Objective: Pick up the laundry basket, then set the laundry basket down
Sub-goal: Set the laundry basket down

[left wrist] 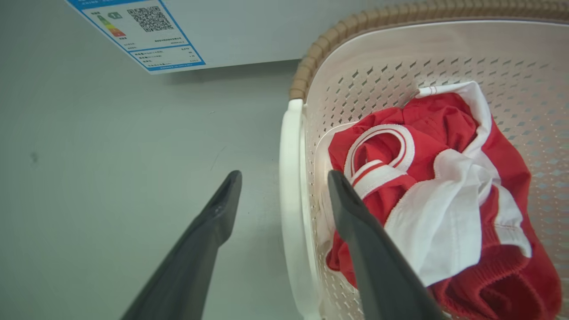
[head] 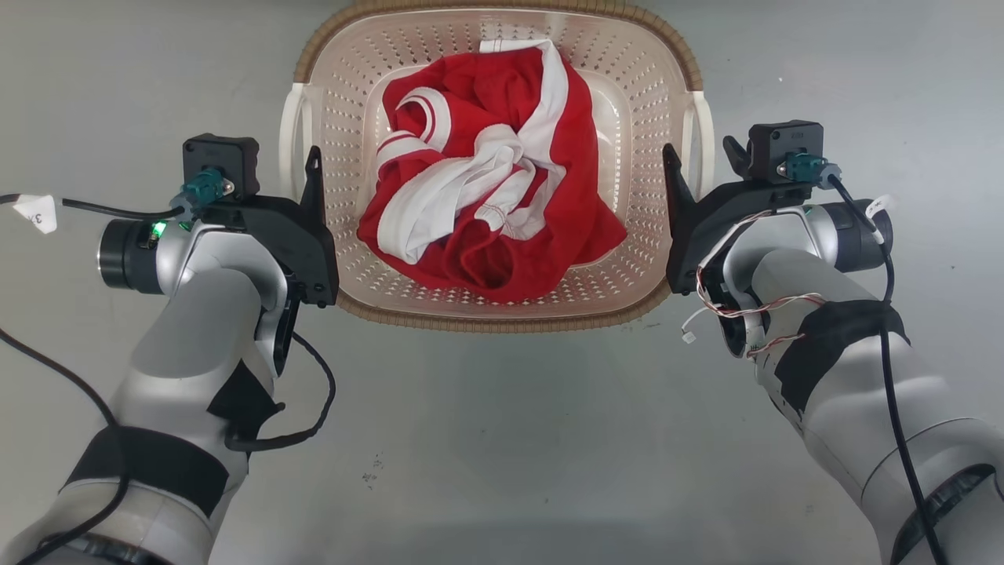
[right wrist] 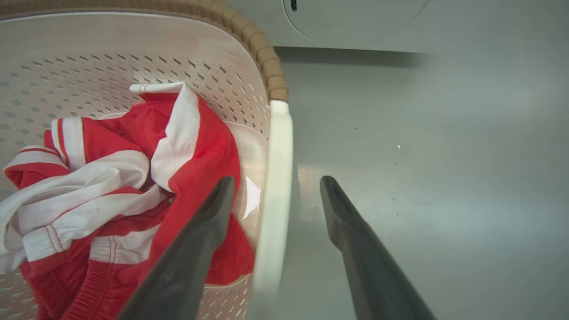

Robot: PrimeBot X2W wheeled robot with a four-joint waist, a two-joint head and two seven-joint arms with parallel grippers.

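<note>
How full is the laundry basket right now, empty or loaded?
Loaded, but not full. The laundry basket holds a crumpled red and white garment heaped on its floor, with bare perforated walls showing all around it.

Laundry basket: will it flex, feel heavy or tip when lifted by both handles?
Probably light: the cream perforated plastic laundry basket holds only crumpled red and white clothing. Thin walls may flex slightly; the brown woven-look rim likely stiffens them. Two opposite white side handles suggest little tipping if raised evenly.

The laundry basket [head: 502, 322] sits on the grey floor [head: 502, 455].
</note>
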